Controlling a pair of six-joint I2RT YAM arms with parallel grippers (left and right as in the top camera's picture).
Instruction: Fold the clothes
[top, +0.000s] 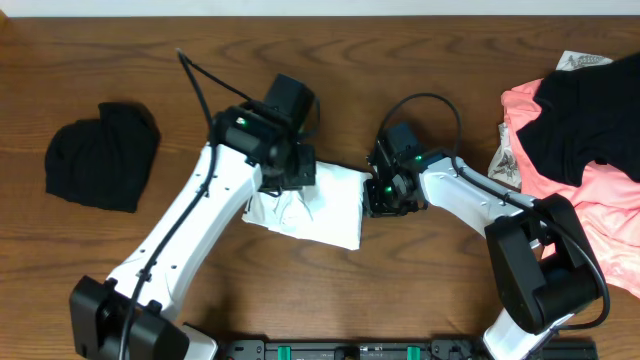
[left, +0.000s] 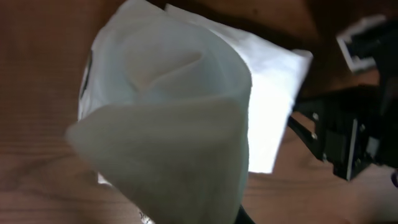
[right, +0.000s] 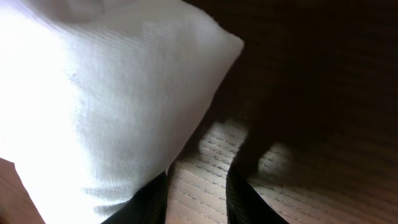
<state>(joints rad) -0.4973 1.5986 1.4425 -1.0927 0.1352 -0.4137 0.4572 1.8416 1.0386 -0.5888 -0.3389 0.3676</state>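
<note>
Lying at the middle of the table (top: 450, 60), the white T-shirt (top: 325, 215) is a partly folded bundle. The left gripper (top: 290, 182) stands over its 10 o'clock part, pressed together and pinching a fold of the cloth, which rises in a soft cone toward the wrist camera. The right gripper (top: 378, 195) sits at the shirt's 3 o'clock edge. Its fingers (right: 152, 202) are slightly spread with bare wood between them, and the cloth's corner lies against one of them. A black garment (top: 100, 155) lies at 9 o'clock. A coral-pink garment (top: 600, 190) lies at 2 o'clock, with a second black garment (top: 580, 130) on top of it.
</note>
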